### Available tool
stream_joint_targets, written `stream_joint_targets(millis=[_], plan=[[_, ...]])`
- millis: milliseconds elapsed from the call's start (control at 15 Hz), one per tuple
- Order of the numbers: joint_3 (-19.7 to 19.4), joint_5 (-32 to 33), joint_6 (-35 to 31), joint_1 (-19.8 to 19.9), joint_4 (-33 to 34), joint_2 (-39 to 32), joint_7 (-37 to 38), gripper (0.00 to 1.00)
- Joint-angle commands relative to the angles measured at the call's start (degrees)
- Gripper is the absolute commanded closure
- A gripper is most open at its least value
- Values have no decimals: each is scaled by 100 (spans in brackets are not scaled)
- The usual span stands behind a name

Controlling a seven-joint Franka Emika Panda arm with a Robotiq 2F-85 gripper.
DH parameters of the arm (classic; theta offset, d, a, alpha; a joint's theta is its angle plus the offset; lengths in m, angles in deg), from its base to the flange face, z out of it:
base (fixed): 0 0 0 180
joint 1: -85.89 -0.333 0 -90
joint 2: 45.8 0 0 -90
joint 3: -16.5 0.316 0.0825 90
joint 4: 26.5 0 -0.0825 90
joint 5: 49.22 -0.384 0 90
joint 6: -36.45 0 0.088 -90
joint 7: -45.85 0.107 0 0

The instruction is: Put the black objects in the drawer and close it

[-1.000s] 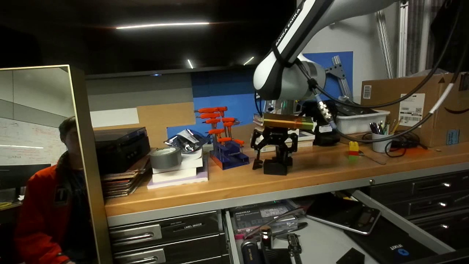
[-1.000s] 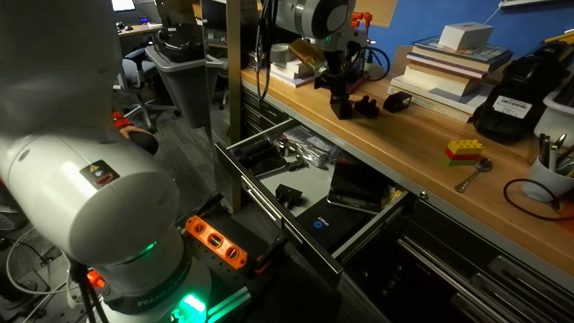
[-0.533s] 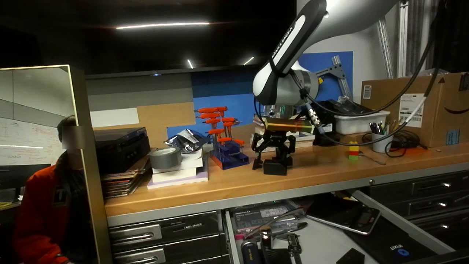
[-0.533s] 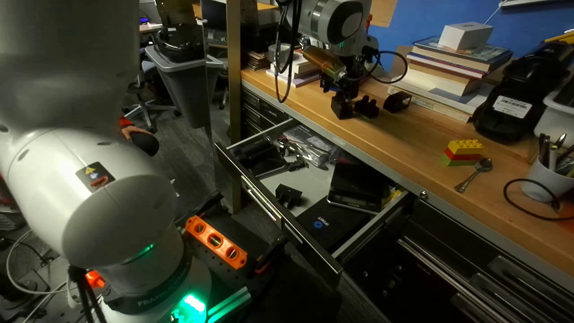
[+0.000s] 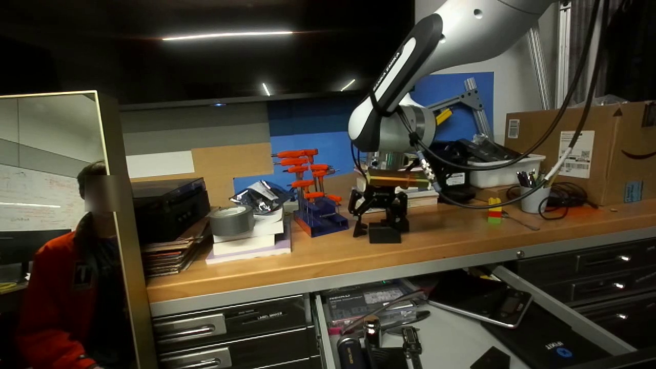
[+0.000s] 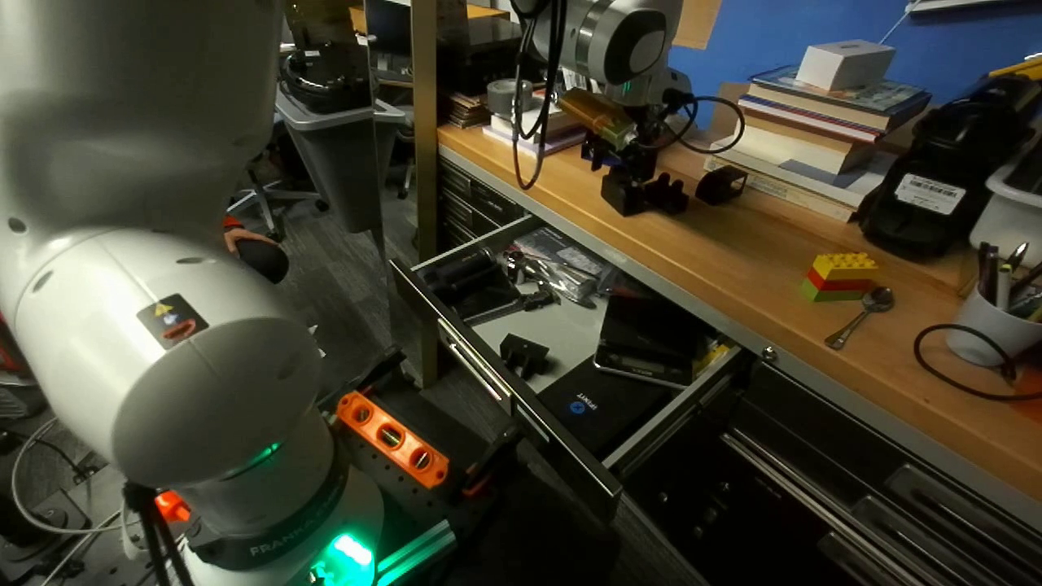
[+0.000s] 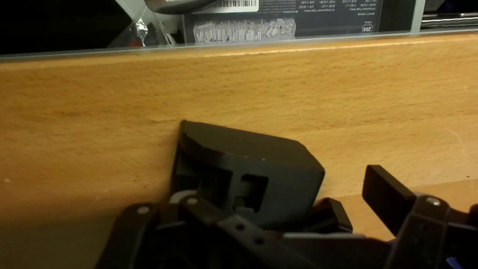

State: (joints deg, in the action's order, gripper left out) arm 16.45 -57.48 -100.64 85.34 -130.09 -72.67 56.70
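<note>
Hanging above the workbench, the arm angles downward; jaws apart.

Legible lettering
"FRANKA EMIKA" on the arm, "LABEL MAKER" on a narrow drawer front, "IFIXIT" on a black case, probably "200" on a dark box.

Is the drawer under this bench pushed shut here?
No, in an exterior view the drawer stands pulled out from under the workbench, its inside showing.
</note>
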Motion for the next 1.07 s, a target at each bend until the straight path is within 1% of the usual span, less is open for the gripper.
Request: stream_joint_targets(millis=[0,333,400,467,667,733,800,1000], plan=[[21,-47,218,12,330,-174,-12,0],[-10,-2,276,-11,414,-295,39,0],[-15,12,242,-16,414,-307,31,25],[-39,48,225,-41,416,-316,81,26],[-72,106,217,-81,425,-313,137,49],[-76,117,218,-88,436,-306,146,58],[-79,129,221,-93,469,-303,154,63],[-122,217,226,-168,428,-255,268,84]])
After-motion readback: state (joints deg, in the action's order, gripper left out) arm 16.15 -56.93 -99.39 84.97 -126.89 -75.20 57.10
